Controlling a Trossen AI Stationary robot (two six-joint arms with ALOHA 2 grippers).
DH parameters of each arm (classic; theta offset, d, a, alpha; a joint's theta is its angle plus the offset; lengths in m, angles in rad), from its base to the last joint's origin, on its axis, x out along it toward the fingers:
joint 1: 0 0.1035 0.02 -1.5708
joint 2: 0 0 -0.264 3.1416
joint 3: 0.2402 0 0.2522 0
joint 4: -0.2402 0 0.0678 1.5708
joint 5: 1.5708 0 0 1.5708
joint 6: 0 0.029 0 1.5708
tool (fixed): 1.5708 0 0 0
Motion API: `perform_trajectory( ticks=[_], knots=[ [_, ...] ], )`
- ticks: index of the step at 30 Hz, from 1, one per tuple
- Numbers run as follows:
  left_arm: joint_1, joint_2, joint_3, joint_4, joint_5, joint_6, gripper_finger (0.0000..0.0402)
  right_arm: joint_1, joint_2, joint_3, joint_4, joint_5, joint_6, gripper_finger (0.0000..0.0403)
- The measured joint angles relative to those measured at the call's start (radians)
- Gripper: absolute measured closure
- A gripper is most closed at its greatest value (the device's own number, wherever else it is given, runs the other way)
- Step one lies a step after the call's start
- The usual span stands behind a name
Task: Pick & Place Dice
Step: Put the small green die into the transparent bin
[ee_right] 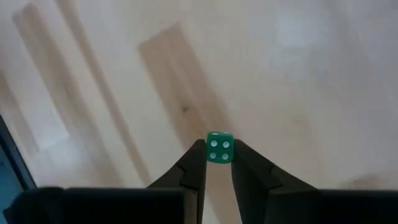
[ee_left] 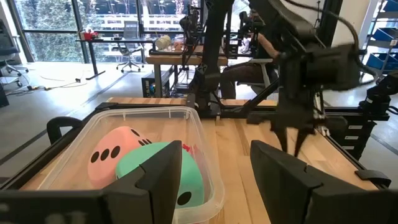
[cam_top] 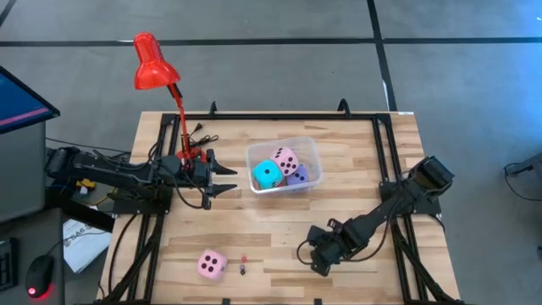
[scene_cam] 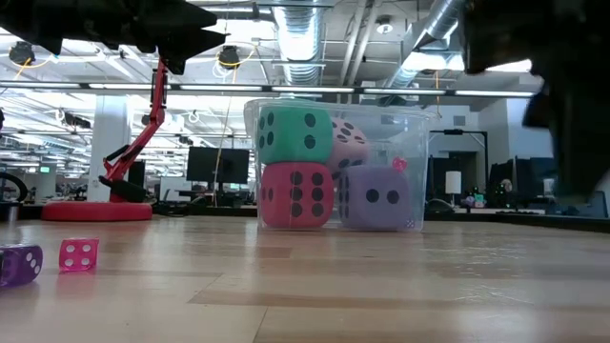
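The right hand [ee_right: 219, 163] hangs low over the front of the counter [cam_top: 279, 229], its two fingers drawn in against the sides of a small green die [ee_right: 219, 148], which sits pinched right between the tips with its four-pip face toward the wrist camera; the grip looks like the start of a lift, since the die belongs in the container. Whether the die has left the wood I cannot tell. Well off to that hand's side, near the counter's front edge, lie one big pink die [cam_top: 212, 264] and a tiny dark-red die [cam_top: 244, 269] just beside it; the low view adds a small purple die [scene_cam: 19, 264], so the small dice outside number two, plus the green one. Farther back, the clear plastic container [cam_top: 312, 152] holds four big dice: cyan [cam_top: 268, 174], pink [cam_top: 286, 161], lavender [cam_top: 298, 176] and red [scene_cam: 296, 195], stacked two deep. The left hand [cam_top: 230, 179] waits beside the container, fingers partly apart and empty. A red desk lamp [cam_top: 154, 63] stands behind it.
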Motion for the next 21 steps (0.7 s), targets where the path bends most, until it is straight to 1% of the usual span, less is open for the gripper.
perform_trajectory(
  ticks=[3,5,8,13,15,17,21],
  knots=[
    [0.0,0.0,0.0,-0.001,0.0,0.0,0.0221,-0.004,-0.059,0.017,-0.05,0.026,0.0,0.035],
    [0.0,0.0,0.0,0.0,0.0,0.0,0.0221,-0.003,-0.111,0.025,-0.082,0.069,0.0,0.035],
    [0.0,0.0,0.0,0.0,0.0,0.0,0.0221,-0.007,-0.182,0.034,-0.133,0.159,0.0,0.035],
    [0.0,0.0,0.0,0.005,0.0,0.0,0.0221,-0.039,-0.304,0.035,-0.2,0.361,0.0,0.035],
    [0.0,0.0,0.0,0.005,0.0,0.0,0.0221,-0.061,-0.338,0.035,-0.207,0.428,-0.024,0.035],
    [0.0,0.0,0.0,0.005,0.0,0.0,0.0221,-0.087,-0.364,0.035,-0.211,0.477,-0.068,0.035],
    [0.0,0.0,0.0,0.005,0.0,0.008,0.0221,-0.157,-0.38,0.035,-0.205,0.54,-0.145,0.035]
  ],
)
